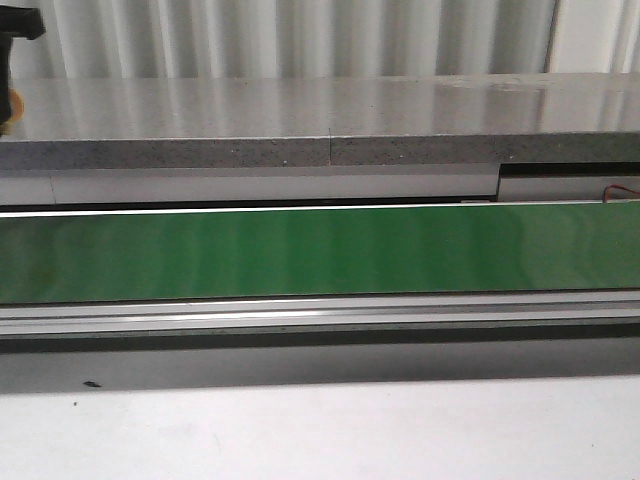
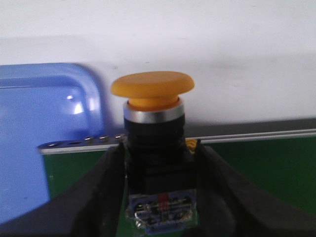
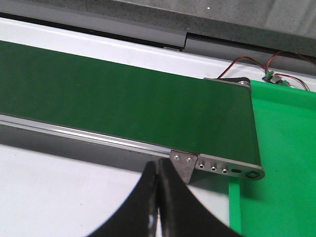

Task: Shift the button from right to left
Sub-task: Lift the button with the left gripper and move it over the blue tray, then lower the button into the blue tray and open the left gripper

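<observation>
In the left wrist view my left gripper is shut on the button. Its yellow-orange cap points away from the wrist. The dark body sits between the fingers, and the blue base block is nearest the wrist. The button hangs over the end of the green conveyor belt, next to a blue tray. My right gripper is shut and empty. It hovers over the white table just in front of the belt's other end. In the front view only a dark and yellowish bit shows at the far top left edge.
The green conveyor belt runs across the table with a metal rail along its front. A grey stone ledge lies behind it. A green tray sits past the belt's right end, with loose wires beside it.
</observation>
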{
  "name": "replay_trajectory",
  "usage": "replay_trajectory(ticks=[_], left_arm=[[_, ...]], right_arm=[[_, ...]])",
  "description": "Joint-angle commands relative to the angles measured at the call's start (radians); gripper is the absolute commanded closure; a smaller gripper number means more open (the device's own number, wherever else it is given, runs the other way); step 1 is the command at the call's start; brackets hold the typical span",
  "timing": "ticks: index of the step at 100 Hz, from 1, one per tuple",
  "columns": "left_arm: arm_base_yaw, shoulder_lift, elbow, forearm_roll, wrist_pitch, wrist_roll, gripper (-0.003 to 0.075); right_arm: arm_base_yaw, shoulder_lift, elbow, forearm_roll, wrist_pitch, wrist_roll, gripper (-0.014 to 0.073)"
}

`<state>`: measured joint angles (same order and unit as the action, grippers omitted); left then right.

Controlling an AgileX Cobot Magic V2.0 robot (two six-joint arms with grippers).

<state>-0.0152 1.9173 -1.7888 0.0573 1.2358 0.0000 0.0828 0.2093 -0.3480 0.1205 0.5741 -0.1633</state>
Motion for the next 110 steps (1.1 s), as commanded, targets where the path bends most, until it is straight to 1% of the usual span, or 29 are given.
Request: replay_trajectory(ticks=[1, 12, 22, 29, 46, 72, 82, 86, 91, 101, 110], left_arm=[[0.048, -0.064, -0.032, 0.022, 0.029, 0.011, 0.0555], [0.099, -0.064, -0.018, 0.027, 0.029, 0.02, 0.0555], [0.132, -0.064, 0.014, 0.04, 0.029, 0.111, 0.0555], [0.158, -0.064, 0.044, 0.058, 0.029, 0.148, 0.0555], [0.244, -0.064, 0.113, 0.098, 0.029, 0.15, 0.0555], [0.367, -0.039, 0.178, 0.099, 0.021, 0.161, 0.0555], [0.391, -0.004, 0.182, 0.096, 0.022, 0.174, 0.0555], [0.397, 0.011, 0.183, 0.098, 0.02, 0.207, 0.0555], [0.402, 0.029, 0.183, 0.098, 0.015, 0.246, 0.0555], [0.402, 0.06, 0.183, 0.096, -0.005, 0.253, 0.0554], [0.402, 0.077, 0.183, 0.093, -0.023, 0.288, 0.0541]], right_arm=[[-0.001, 0.007, -0.023, -0.008, -0.074, -0.007, 0.0662], [-0.001, 0.007, -0.023, -0.008, -0.074, -0.007, 0.0662], [-0.001, 0.007, -0.023, -0.008, -0.074, -0.007, 0.0662], [-0.001, 0.007, -0.023, -0.008, -0.074, -0.007, 0.0662], [-0.001, 0.007, -0.023, -0.008, -0.074, -0.007, 0.0662], [-0.001, 0.007, -0.023, -0.008, -0.074, -0.007, 0.0662], [-0.001, 0.007, -0.023, -0.008, -0.074, -0.007, 0.0662], [-0.001, 0.007, -0.023, -0.008, -0.074, -0.007, 0.0662], [-0.001, 0.007, -0.023, -0.008, -0.074, -0.007, 0.0662], [-0.001, 0.007, -0.023, -0.008, -0.074, -0.007, 0.0662], [-0.001, 0.007, -0.023, -0.008, -0.074, -0.007, 0.0662]])
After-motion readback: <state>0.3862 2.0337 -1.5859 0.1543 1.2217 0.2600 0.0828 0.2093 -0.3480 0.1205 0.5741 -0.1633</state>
